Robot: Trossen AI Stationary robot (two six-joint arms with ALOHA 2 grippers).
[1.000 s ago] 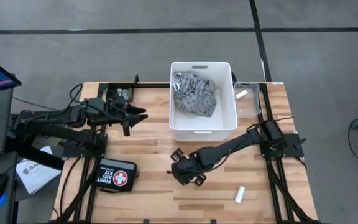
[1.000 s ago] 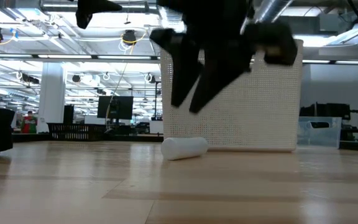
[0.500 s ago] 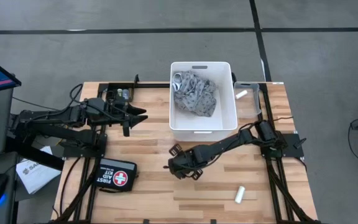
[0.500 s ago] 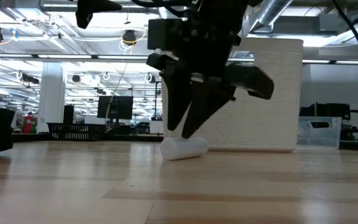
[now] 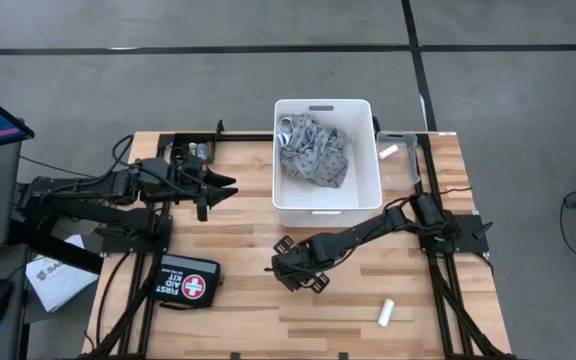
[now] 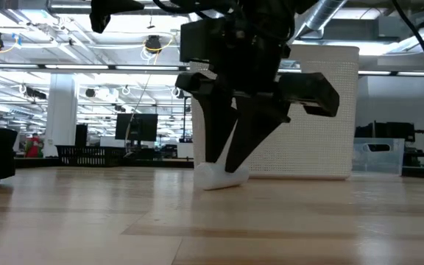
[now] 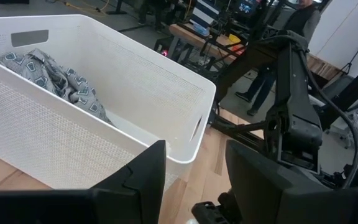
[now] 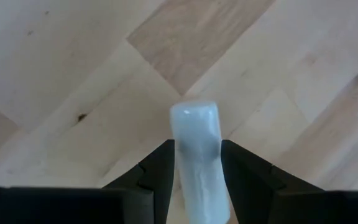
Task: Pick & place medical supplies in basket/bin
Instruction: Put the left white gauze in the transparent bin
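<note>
A small white gauze roll (image 8: 194, 124) lies on its side on the wooden table (image 5: 238, 330), near the table's middle. My right gripper (image 6: 223, 171) stands over it, pointing steeply down, shut on the roll (image 6: 216, 179). The white tub (image 5: 326, 160) at the far middle holds the grey patterned cloth (image 5: 313, 150). Another gauze roll (image 5: 385, 312) lies near the right front. A third white roll (image 5: 389, 151) lies in the small clear bin (image 5: 400, 150) beside the tub. My left gripper (image 5: 230, 186) hovers open left of the tub, nothing between its fingers. My right gripper has the gauze roll's two long sides (image 8: 194, 158) between its two fingers, one finger (image 8: 160, 165) on each side. The fingers come from above, slanting steeply down. The roll lies on the table under them.
A black pouch marked FIRST AID KIT (image 5: 186, 283) lies at the near left. The tub's near wall (image 6: 308, 118) stands just behind my right gripper. Bare wood stretches along the table's front edge.
My right gripper has sunk toward the table and shifted slightly toward the far left, so its fingers have come down around the gauze roll. The roll has stayed where it lay.
</note>
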